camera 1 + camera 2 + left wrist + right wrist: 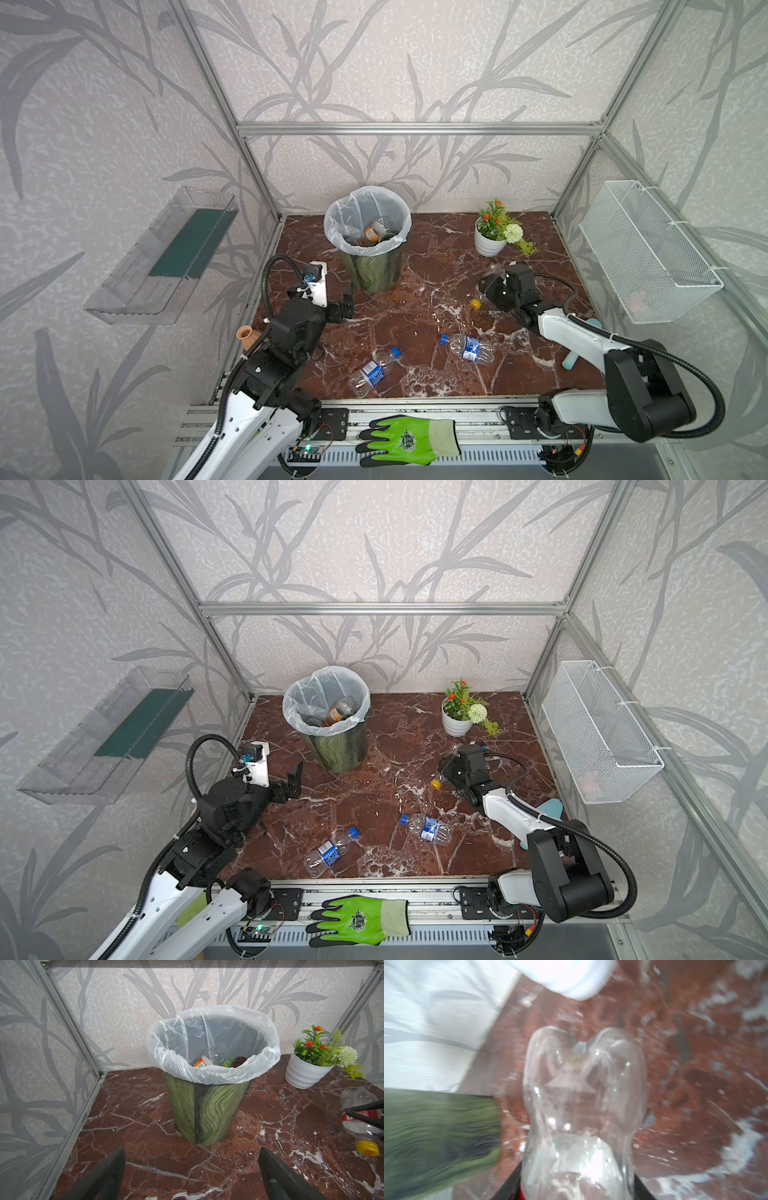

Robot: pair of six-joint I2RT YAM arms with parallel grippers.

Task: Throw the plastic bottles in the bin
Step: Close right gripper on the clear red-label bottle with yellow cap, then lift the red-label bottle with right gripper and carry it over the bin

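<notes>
My right gripper is shut on a clear bottle with a red label and a yellow cap, right of the bin. The left wrist view shows that bottle tilted, cap low near the table. The bin is dark green with a white liner and holds an orange-labelled bottle among others. Two clear blue-labelled bottles lie on the marble near the front. My left gripper stands open and empty, just left of the bin.
A white flower pot stands at the back right. A wire basket hangs on the right wall and a clear shelf on the left wall. A green glove lies on the front rail. A clay vase sits by the left arm.
</notes>
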